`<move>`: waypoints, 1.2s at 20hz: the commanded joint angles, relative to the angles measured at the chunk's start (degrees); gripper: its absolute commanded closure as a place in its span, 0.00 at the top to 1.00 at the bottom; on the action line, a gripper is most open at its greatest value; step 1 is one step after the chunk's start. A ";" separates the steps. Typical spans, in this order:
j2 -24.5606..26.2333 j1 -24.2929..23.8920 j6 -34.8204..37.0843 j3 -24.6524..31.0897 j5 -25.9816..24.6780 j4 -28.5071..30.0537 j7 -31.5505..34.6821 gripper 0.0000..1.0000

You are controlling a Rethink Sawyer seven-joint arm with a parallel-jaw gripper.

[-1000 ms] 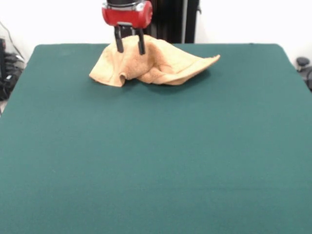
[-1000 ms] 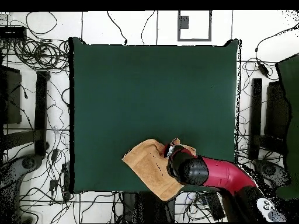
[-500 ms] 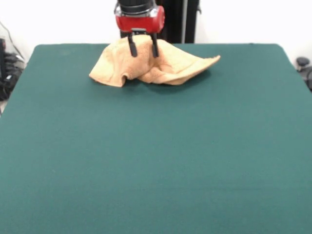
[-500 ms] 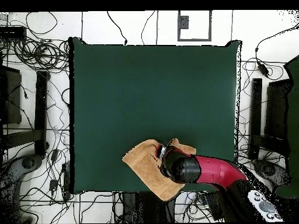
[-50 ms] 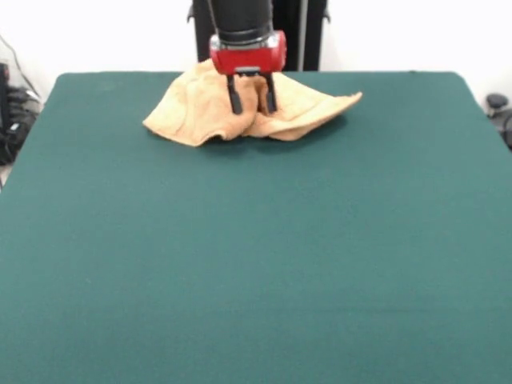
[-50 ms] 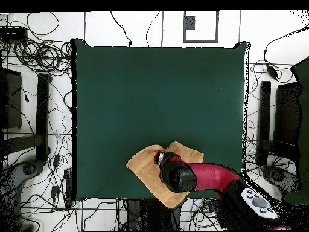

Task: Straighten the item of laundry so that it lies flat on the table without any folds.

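Observation:
The item of laundry [image 5: 192, 112] is a tan-orange towel lying bunched and folded at the far side of the green table [image 5: 256, 256], with one corner [image 5: 350, 98] pointing right. My gripper [image 5: 252, 102] hangs over the towel's middle, open, its two black fingers [image 5: 235, 100] spread just above or against the raised fold. In the overhead view the towel [image 6: 143, 166] sits near the table's bottom edge, and the red arm [image 6: 211, 176] covers much of it, hiding the gripper's tips.
The towel lies close to the table's edge [image 6: 121, 198] by the robot. Cables [image 6: 42, 54] and black stands [image 6: 43, 115] surround the table on the floor. A black post [image 5: 300, 36] stands behind the towel.
My gripper has shifted rightward in the front view and come lower over the towel's middle. The towel's central fold has changed shape slightly.

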 commanded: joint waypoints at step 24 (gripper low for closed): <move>7.87 10.68 -46.20 -10.51 -11.19 -15.05 -7.03 1.00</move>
